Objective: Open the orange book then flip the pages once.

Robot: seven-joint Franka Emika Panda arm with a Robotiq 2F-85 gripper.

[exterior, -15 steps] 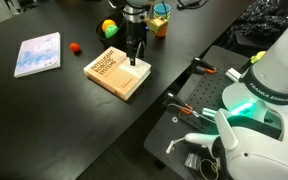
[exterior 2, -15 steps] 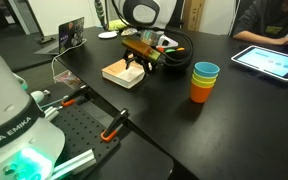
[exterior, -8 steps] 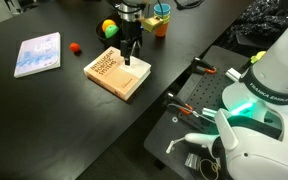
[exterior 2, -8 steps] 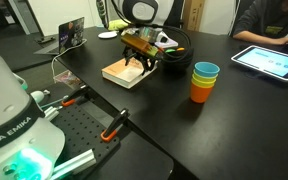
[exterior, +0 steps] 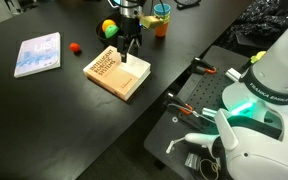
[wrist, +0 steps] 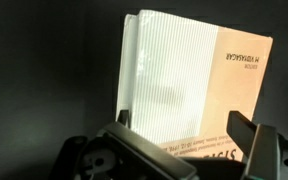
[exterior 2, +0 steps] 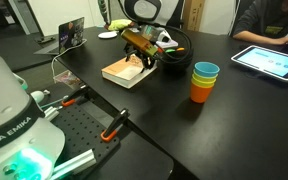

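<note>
Step in hand: opening. Book (exterior: 117,72) lies shut on the table (exterior: 44,120). Gripper (exterior: 130,54) hovers over its far edge, fingers apart, holding nothing. Next, I judge — hook the cover (wrist: 242,95) lip and lift it clear of the pages (wrist: 169,80).

table (exterior: 44,110): black, wide
blue book (exterior: 37,54): light-blue, thin, lying flat
red ball (exterior: 75,47): small, near the blue book, not touching
two balls (exterior: 109,28): one orange, one green, near the cups
cups (exterior 2: 205,82): upright stack, orange outside, teal rim on top
tablet (exterior 2: 268,61): flat, screen lit, beside a seated person (exterior 2: 269,20)
clamp (exterior 2: 114,125): orange handle, on perforated black plate
</note>
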